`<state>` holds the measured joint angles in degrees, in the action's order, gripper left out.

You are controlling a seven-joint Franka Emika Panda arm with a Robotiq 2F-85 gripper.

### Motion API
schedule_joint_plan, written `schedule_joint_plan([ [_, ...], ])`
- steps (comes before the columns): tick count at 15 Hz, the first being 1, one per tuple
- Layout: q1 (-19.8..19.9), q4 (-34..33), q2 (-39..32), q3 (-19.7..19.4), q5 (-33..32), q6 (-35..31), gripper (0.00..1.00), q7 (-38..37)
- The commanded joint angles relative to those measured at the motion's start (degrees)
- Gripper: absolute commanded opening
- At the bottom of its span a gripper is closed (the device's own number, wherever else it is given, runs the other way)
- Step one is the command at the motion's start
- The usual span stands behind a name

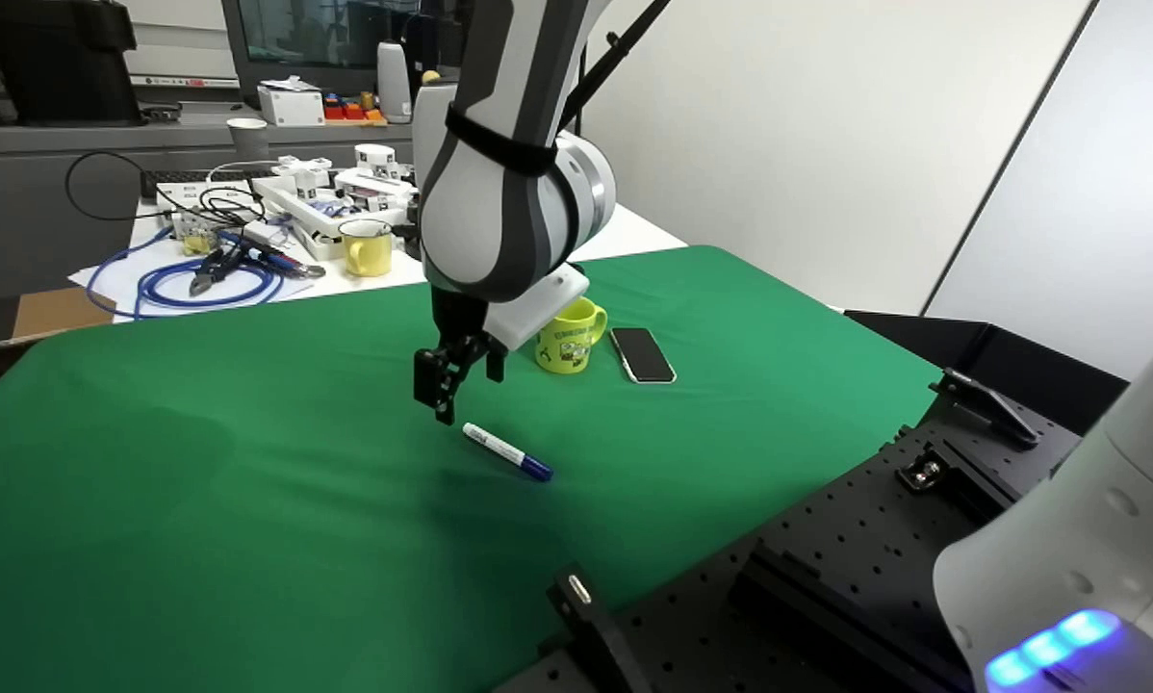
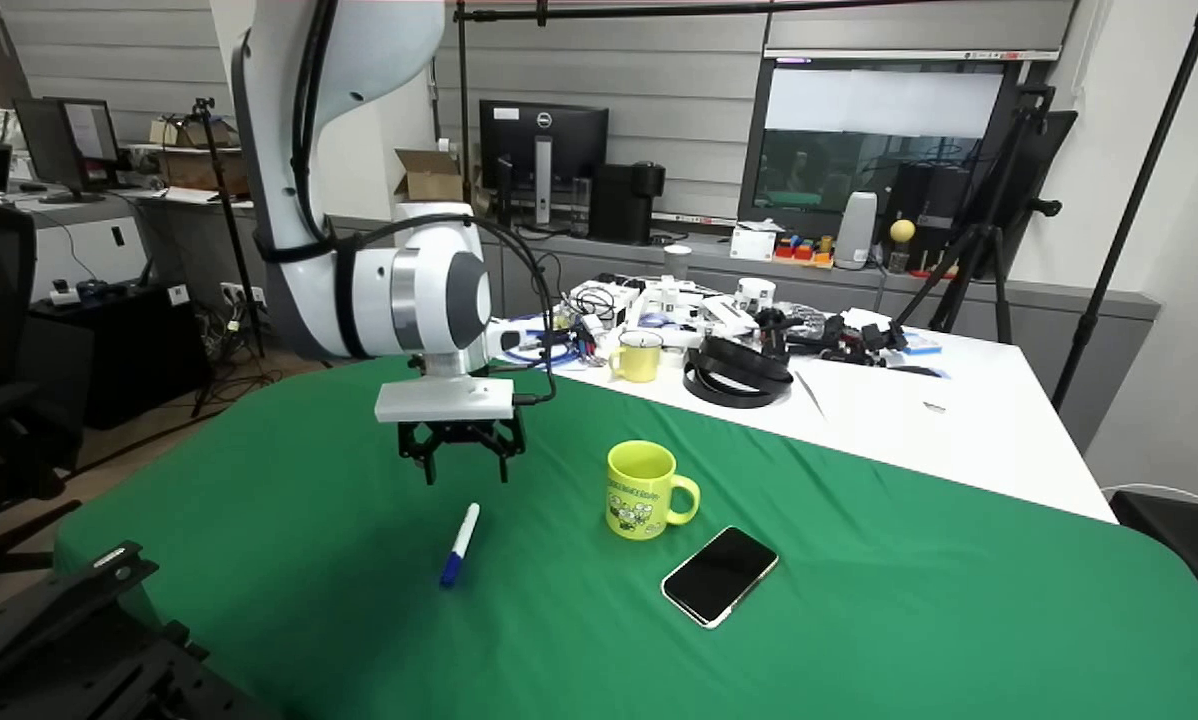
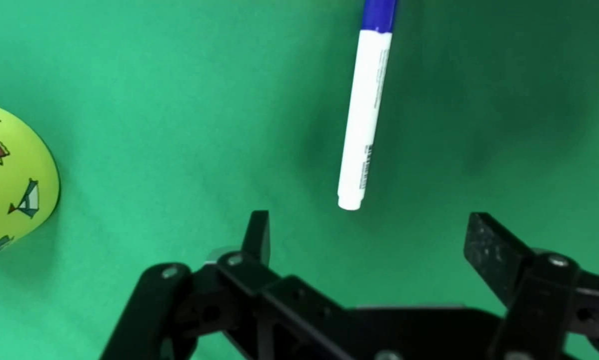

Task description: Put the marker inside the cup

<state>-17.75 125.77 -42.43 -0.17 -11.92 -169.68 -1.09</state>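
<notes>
Marker (image 3: 365, 105) lying on green desk (image 2: 889, 600), upright cup (image 2: 639, 500) apart from marker, spread fingers (image 3: 494, 252) hanging near marker's white end

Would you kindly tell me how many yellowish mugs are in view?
2: the yellow-green mug on the green cloth, and a yellow mug on the white table beyond it. More may be hidden from view.

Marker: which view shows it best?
Wrist view: the marker is largest there, some print showing along its side, though the frame's top edge crops the blue cap. Both exterior views show it whole but small.
</notes>
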Motion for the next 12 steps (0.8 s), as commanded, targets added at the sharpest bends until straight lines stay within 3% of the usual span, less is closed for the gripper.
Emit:
schedule_joint_plan([
  [1, -1.0, -1.9, -2.6, -0.4, 1.7, -1.5, 1.00, -1.3],
  [12, 0.3, -4.0, -6.3, 1.8, 6.2, -1.2, 1.00, -1.0],
])
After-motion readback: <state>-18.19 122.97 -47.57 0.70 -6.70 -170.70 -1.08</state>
